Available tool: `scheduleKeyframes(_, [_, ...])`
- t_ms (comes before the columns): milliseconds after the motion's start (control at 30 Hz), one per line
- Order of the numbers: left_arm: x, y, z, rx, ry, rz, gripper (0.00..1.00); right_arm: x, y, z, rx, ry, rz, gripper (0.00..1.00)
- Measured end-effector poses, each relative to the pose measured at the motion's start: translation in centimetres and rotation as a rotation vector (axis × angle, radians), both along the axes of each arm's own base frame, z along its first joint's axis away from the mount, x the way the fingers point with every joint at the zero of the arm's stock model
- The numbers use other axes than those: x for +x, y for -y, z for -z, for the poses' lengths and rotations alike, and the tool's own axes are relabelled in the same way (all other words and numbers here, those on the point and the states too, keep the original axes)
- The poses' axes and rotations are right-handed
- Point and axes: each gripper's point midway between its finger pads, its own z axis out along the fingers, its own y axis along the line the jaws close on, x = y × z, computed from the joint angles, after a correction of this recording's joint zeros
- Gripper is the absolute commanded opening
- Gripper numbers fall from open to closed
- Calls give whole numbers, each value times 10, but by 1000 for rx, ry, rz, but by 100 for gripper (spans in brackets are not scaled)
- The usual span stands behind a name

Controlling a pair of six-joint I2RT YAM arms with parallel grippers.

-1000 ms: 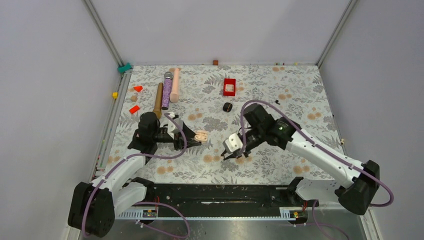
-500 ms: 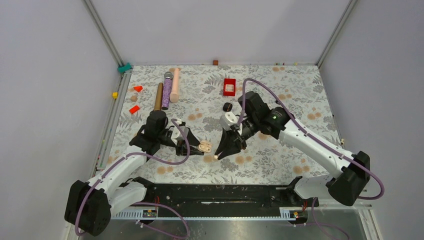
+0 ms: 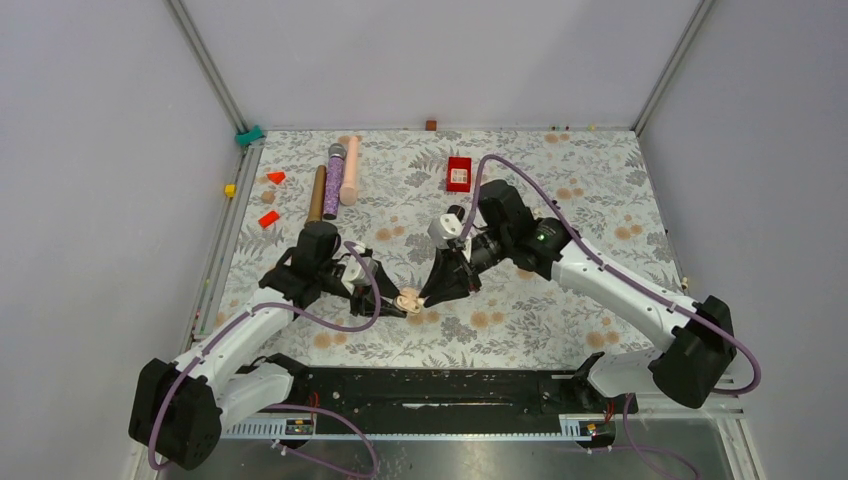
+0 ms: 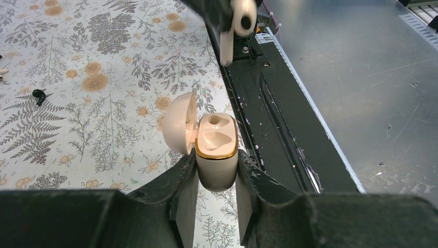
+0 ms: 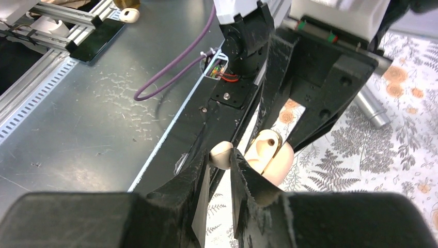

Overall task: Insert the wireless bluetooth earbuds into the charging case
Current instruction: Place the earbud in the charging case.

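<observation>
My left gripper (image 4: 217,178) is shut on the body of a cream charging case (image 4: 217,155) with a gold rim. The case stands upright, its lid (image 4: 178,124) swung open to the left, and both moulded wells show bare. My right gripper (image 5: 221,165) is shut on a whitish earbud (image 5: 222,155), pinched at its fingertips. In the left wrist view that earbud (image 4: 241,20) hangs above and beyond the case, stem down, apart from it. From above, the two grippers meet tip to tip around the case (image 3: 407,299) near the mat's front middle. A black earbud (image 4: 37,94) lies on the mat.
A red box (image 3: 459,173) sits at the back middle of the floral mat. Three cylinders (image 3: 335,180) lie at the back left, with small red blocks (image 3: 269,219) beside them. The black rail (image 3: 440,385) and metal ledge run along the near edge, just below the case.
The right gripper has swung left and slightly back with the earbud, up to the case. The left gripper has carried the open case nearer the front edge.
</observation>
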Motion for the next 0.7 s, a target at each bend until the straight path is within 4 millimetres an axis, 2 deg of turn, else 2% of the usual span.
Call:
scheduleKeyframes(200, [1,0,-1,1,0,0,0,7,-5,31,-40,-85,78,11])
scheduleKeyframes(300, [2,1,-2,2,0,0,0,9,-6,38,-48,-108,107,11])
scheduleKeyframes(533, [3,2,-2,3,-3,1,0,13,-10,26,3,-84,124,11])
scheduleKeyframes(700, [4,2,-3,3,-2,1,0,14,-10,26,7,-70,128,11])
